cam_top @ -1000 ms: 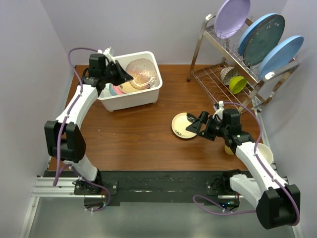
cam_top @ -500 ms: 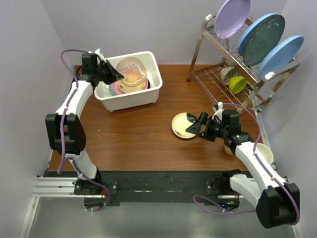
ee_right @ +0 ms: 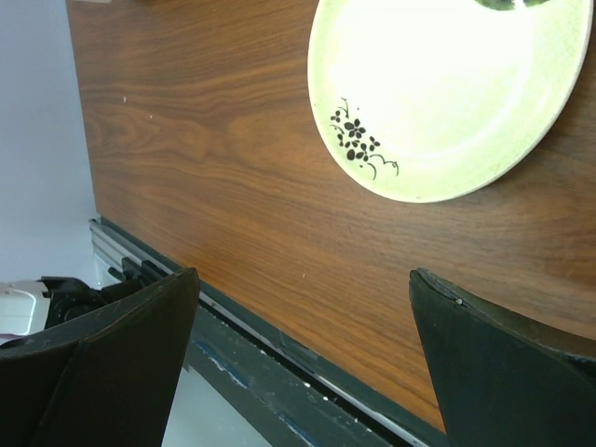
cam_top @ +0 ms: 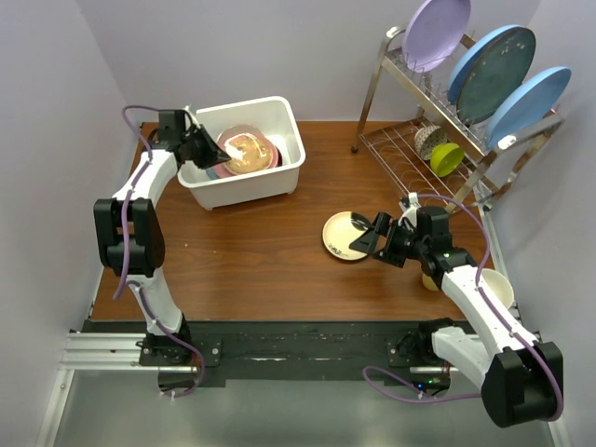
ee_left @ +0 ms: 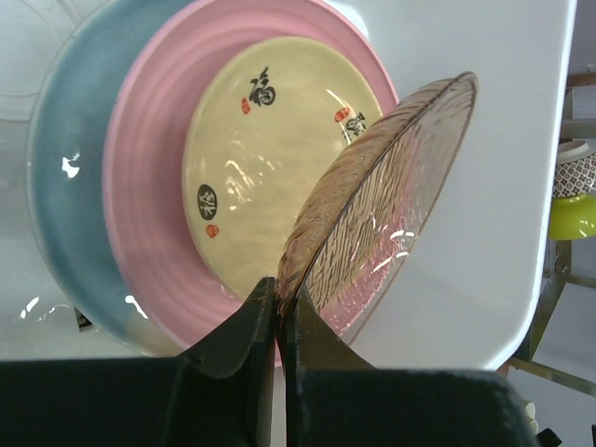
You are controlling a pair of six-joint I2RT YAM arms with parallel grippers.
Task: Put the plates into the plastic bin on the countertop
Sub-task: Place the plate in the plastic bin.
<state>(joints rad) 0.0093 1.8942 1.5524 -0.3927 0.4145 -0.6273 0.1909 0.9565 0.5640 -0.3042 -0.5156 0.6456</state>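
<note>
**Left arm.** The left gripper (cam_top: 201,149) is positioned at the left rim of the plastic bin (cam_top: 279,179). It is clenched on the edge of a translucent pink-brown plate (cam_top: 248,149). In the left wrist view, both fingers (ee_left: 244,328) press the ribbed rim of this plate (ee_left: 372,214) between them. The plate is tilted steeply, with its far edge raised toward the white bin wall (ee_left: 507,177). Whether its lower edge touches the stack beneath cannot be determined.

**Bin contents.** Three plates lie stacked flat inside the bin:
- a pale blue plate (ee_left: 65,214) at the bottom
- a pink plate (ee_left: 149,233) on top of it
- a cream plate with red and black motifs (ee_left: 251,177) uppermost

The bin stands at the far left of the desk (cam_top: 261,261).

**Right arm.** The right gripper (cam_top: 365,237) is released, with its jaws spread wide and nothing between them. It is low over the desk (ee_right: 186,140). A small tan plate (cam_top: 341,235) lies flat on the wood. In the right wrist view, this plate (ee_right: 447,93), which bears a black flower sprig, lies just ahead of the fingertips.

**Background.** A chrome dish rack (cam_top: 410,140) stands at the far right.
</note>
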